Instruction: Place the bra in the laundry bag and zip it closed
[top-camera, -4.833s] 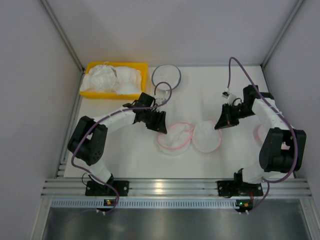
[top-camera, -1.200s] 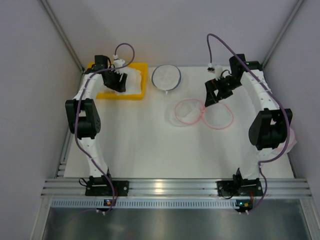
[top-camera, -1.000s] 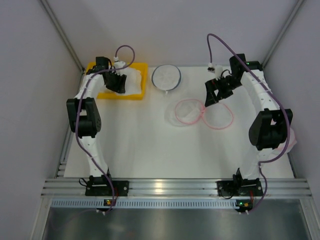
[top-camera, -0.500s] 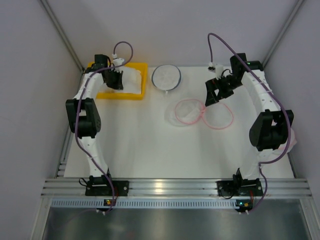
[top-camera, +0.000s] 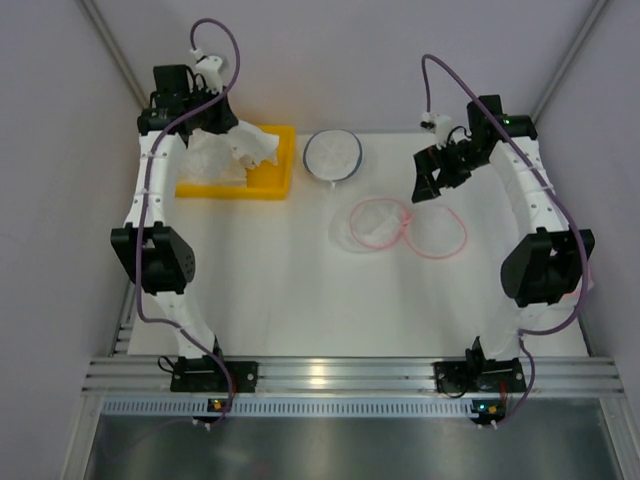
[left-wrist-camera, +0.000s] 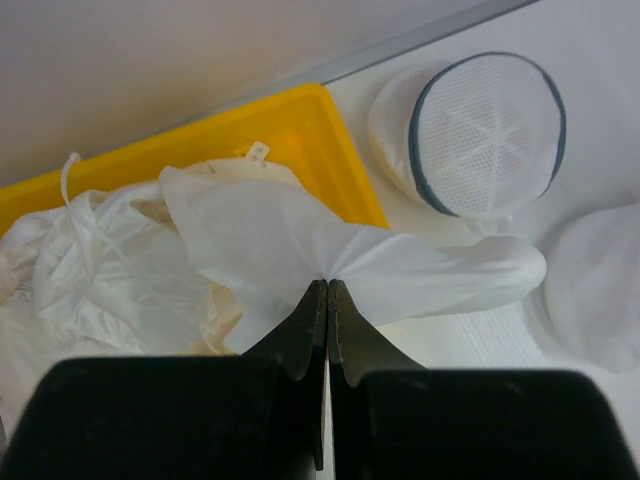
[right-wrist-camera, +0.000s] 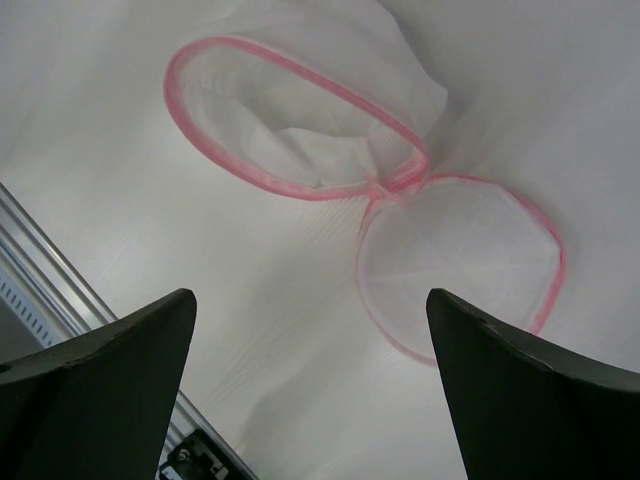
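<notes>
The bra is soft white cloth, and it hangs above the yellow bin from my left gripper. In the left wrist view the left gripper is shut, with the bra pinched at its middle and one cup stretching right. The laundry bag lies unzipped mid-table, its pink-rimmed lid flopped open to the right. My right gripper hovers open just behind it. In the right wrist view the right gripper holds nothing above the laundry bag and its lid.
More white garments fill the yellow bin at the back left. A round white mesh bag with a dark grey-blue rim lies beside the bin, also in the left wrist view. Grey walls enclose the table.
My left gripper shut on the bra in the bin and lifted it upward. The right arm rose and its gripper opened.
</notes>
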